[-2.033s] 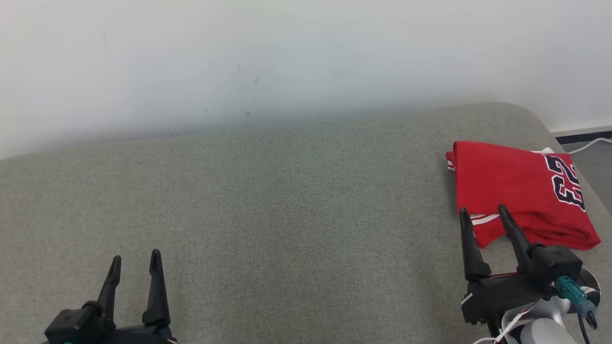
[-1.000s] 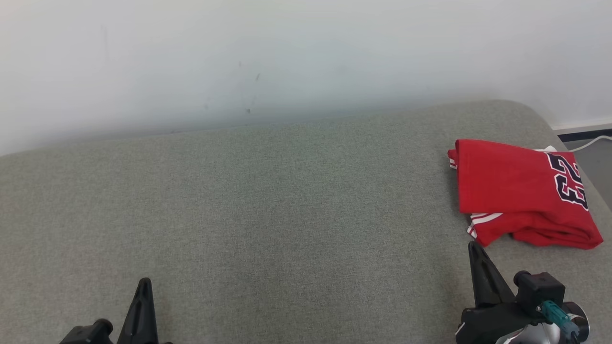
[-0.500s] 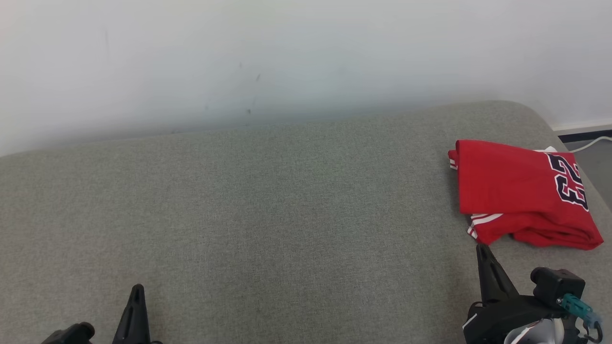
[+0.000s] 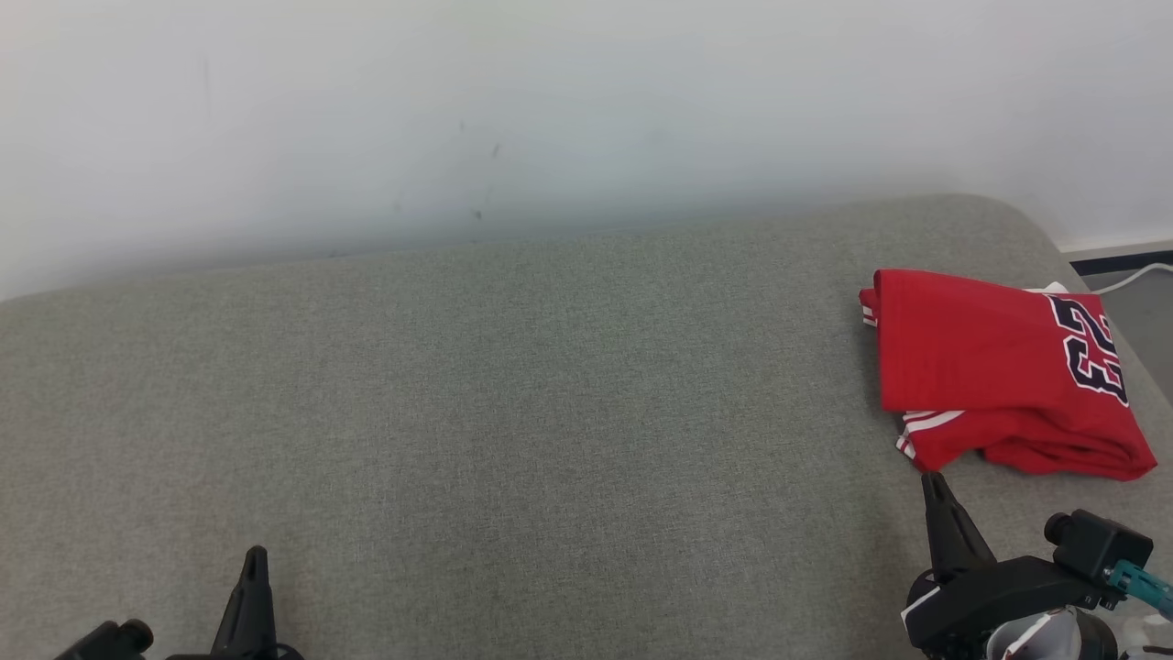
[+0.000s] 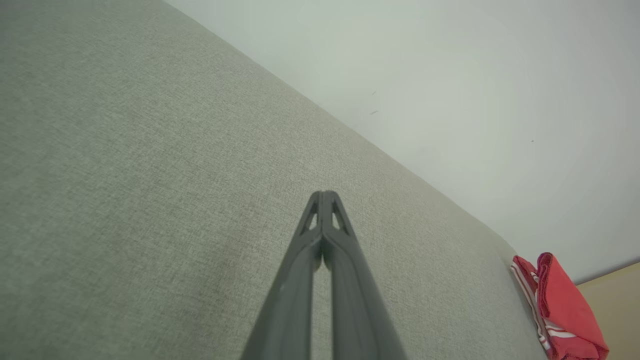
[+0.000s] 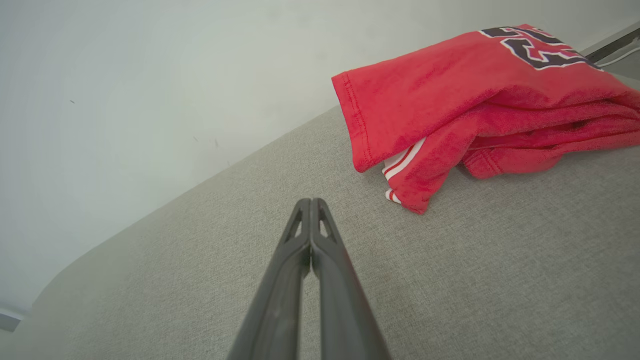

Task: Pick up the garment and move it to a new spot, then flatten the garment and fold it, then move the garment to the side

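Both pairs of jaws are pressed together, fingers touching along their length and holding nothing. In the head view the left gripper rises from the bottom edge at 7 o'clock and the right gripper at 5 o'clock. Each wrist view shows its own closed fingers, left gripper and right gripper, over bare fabric.

The red shirt lies folded at 3 o'clock in the head view, near the right end of the cushion. A dark number 23 edged in white sits on its top layer. White-striped trim shows at its near left corner, which lies at 12 o'clock from the right gripper's tip, near but apart. In the right wrist view the shirt sits at 1 o'clock, its layers stacked. In the left wrist view the shirt appears far off at 4 o'clock.

The cushion is a broad grey-green woven surface spanning the head view from 9 to 3 o'clock. Its far edge meets a pale wall at 12 o'clock, marked with a few small dark specks. Its right end rounds off at 2 o'clock, where grey floor, a dark skirting strip and a white cable show. The shirt's right side lies close to that rounded edge. Open fabric stretches leftward from the shirt to 9 o'clock, between the grippers and the wall.
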Controlling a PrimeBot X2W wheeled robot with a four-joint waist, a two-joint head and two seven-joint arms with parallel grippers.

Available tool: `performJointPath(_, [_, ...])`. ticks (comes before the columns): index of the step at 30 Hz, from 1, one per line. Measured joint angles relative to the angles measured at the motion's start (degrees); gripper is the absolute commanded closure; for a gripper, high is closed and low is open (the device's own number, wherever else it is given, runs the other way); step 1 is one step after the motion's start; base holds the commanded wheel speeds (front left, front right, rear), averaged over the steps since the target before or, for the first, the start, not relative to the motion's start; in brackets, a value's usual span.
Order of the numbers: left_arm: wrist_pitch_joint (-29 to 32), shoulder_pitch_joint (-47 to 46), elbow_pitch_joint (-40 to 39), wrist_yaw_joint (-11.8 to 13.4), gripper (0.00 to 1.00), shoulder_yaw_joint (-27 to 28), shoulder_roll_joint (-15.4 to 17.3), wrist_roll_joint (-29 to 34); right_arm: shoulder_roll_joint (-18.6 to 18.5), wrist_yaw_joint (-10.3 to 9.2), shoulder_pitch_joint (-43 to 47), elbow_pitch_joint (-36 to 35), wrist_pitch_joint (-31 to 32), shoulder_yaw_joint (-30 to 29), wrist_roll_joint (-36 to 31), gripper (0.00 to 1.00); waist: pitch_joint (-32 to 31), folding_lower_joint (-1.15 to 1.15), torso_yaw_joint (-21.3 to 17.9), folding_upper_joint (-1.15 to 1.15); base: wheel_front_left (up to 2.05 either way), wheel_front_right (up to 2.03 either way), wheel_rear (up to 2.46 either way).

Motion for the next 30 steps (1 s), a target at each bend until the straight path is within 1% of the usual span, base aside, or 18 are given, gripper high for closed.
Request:
performJointPath(10, [1.59,-0.99,1.03,-1.03,1.0,1.43,-0.37,-7.61,0.64,1.47,-0.41,0.56,1.88,-1.67,7.68,1.0,-0.06,0.0,0.04,0.0,0.0,0.0,0.0])
performJointPath(15, [2.58,-1.28,1.56,-1.97,1.0,2.13,-0.48,-11.37,0.98,2.07,-0.97,0.87,2.52,-2.48,11.49,1.0,-0.09,0.0,0.06,0.0,0.0,0.0,0.0])
performJointPath(19, [3.11,-1.86,1.91,-2.1,1.0,2.63,-0.71,-14.66,1.31,2.72,-1.03,1.16,3.25,-3.19,14.58,1.0,-0.12,0.0,0.08,0.0,0.0,0.0,0.0])
performJointPath(21, [3.58,-2.02,2.24,-2.55,1.0,3.09,-0.79,-17.14,1.43,3.15,-1.04,1.31,3.94,-3.67,16.9,1.0,-0.14,0.0,0.09,0.0,0.0,0.0,0.0])
performJointPath(30, [5.11,-2.6,3.18,-4.0,1.0,4.35,-0.98,-24.1,1.92,4.47,-1.24,1.76,5.52,-5.16,23.64,1.0,-0.19,0.0,0.12,0.0,0.0,0.0,0.0])
